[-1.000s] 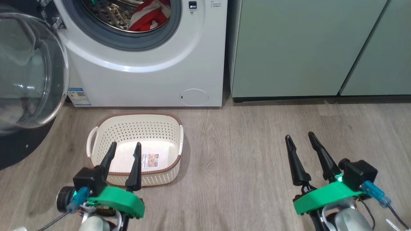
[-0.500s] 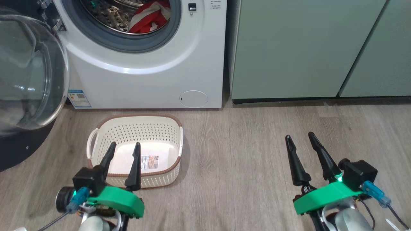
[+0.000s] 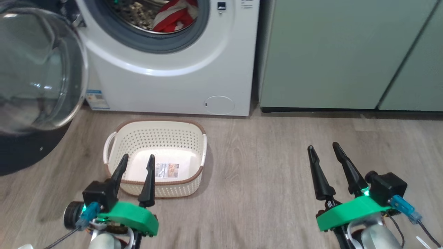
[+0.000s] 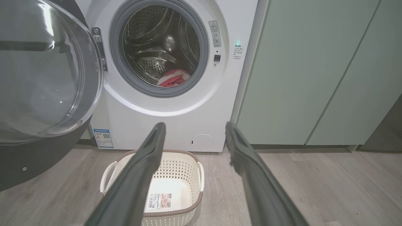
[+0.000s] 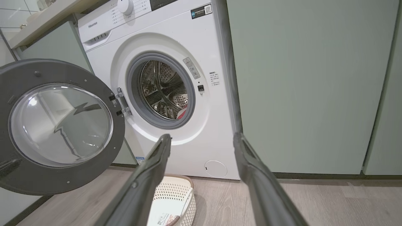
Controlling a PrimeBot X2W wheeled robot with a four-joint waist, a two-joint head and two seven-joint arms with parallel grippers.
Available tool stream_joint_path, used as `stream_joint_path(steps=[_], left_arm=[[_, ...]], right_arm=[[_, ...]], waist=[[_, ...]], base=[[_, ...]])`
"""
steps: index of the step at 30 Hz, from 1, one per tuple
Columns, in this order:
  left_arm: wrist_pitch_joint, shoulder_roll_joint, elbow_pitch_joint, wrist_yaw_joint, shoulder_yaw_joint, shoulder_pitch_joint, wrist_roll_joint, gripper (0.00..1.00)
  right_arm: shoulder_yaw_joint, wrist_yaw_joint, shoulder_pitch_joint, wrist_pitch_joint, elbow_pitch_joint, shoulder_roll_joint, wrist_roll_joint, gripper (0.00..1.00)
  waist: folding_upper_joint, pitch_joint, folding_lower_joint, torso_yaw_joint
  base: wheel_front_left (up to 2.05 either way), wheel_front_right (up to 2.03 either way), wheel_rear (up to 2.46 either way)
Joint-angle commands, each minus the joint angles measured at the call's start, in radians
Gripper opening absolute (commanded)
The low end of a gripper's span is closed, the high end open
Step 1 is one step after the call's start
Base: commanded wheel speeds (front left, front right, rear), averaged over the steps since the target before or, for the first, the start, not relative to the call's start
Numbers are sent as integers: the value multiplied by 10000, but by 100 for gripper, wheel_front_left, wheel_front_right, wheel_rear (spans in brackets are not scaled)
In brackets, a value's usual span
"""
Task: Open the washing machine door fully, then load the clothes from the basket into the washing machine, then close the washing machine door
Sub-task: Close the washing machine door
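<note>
Head view: both grippers sit low and near, fingers spread apart and holding nothing. The left gripper (image 3: 138, 156) has its tips showing over the near end of the basket (image 3: 159, 122), and the right gripper (image 3: 323, 146) is well apart to the right, above the floor (image 3: 263, 166) of grey wood-look planks. The basket stands on that floor just in front of the washing machine (image 3: 173, 83), with a label on its bottom. The clothes (image 3: 173, 15) lie inside the steel drum, red and white behind the grey gasket. The washing machine door (image 3: 34, 76) stands swung wide to the left, its glass bowl bulging toward the room. Low on the machine's front are a round service flap (image 3: 219, 104) and a blue-edged sticker (image 3: 97, 100). Pale green cabinets (image 3: 328, 55) line the far wall to the right, and in the right wrist view a pale worktop (image 5: 47, 15) runs above the machine's left side.
</note>
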Motion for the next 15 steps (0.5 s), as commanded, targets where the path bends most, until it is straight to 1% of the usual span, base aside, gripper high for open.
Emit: stream_joint_path(steps=[1, 4, 8, 15], left_arm=[[-51, -3, -266, 29, 309, -339, -2, 100], [-51, -3, -250, 47, 286, -338, -3, 100], [-51, -3, -216, 42, 218, -353, 4, 100], [-51, -3, -133, -22, 182, -315, 191, 100]], right_arm=[[221, 0, -216, -65, -356, 20, -65, 100], [253, 0, -188, -65, -352, 2, -63, 100], [258, 0, -116, -65, -357, -9, -60, 100], [296, 0, -57, -65, -364, 8, 23, 100]], waist=[[0, 84, 0, 260], [0, 167, 0, 640], [0, 252, 0, 1319], [0, 193, 0, 2767]], base=[[0, 0, 0], [0, 0, 0], [0, 0, 0], [0, 0, 0]])
